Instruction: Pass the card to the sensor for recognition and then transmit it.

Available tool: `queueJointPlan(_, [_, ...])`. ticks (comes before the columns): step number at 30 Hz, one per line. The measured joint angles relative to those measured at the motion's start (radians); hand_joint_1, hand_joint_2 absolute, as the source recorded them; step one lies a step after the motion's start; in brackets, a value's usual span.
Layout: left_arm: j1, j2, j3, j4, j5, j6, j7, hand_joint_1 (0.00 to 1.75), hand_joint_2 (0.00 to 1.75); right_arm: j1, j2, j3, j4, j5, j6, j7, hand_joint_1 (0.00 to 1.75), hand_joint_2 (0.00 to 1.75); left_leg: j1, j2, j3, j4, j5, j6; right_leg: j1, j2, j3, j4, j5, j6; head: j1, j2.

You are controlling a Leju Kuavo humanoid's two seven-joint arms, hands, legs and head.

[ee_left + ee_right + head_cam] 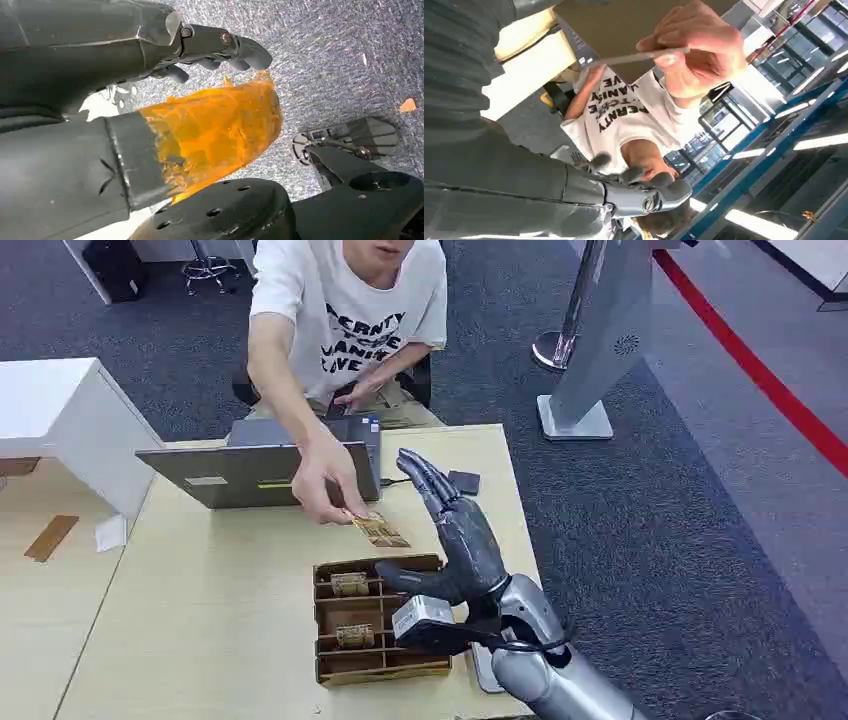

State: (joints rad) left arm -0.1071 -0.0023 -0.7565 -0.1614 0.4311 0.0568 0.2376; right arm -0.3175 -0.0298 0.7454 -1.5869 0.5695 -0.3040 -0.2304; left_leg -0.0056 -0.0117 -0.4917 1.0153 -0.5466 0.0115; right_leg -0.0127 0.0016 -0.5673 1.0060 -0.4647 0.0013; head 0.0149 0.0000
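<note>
A person's hand point(325, 480) pinches a brownish card point(380, 531) just above the table, in front of the laptop. My right hand point(455, 535) is raised to the right of the card with fingers stretched out and thumb apart, holding nothing; a small gap separates it from the card. The right wrist view has the card point(639, 56) edge-on in the person's fingers point(699, 55), apart from my right hand point(644, 192). My left hand point(200, 90) hangs over grey carpet, its thumb wrapped in orange film, fingers apart and holding nothing.
A cardboard compartment box point(375, 665) with rolled items sits under my right wrist. A grey laptop point(250, 475) stands at the table's far side, with a small dark square pad point(464, 481) to its right. The person sits behind the table point(200, 600). A white stand point(590, 350) rises at the far right.
</note>
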Motion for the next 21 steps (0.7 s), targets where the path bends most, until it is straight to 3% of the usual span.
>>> queueJointPlan(21, [0.002, 0.0, 0.0, 0.0, 0.009, 0.003, -0.003, 0.0, 0.0, -0.006, -0.002, 0.022, -0.061, 0.09, -0.018, 0.0, 0.07, 1.75, 0.0, 0.0, 0.0, 0.0, 0.0, 0.0, 0.0, 0.0, 0.0, 0.0, 0.0, 0.0, 0.0, 0.0])
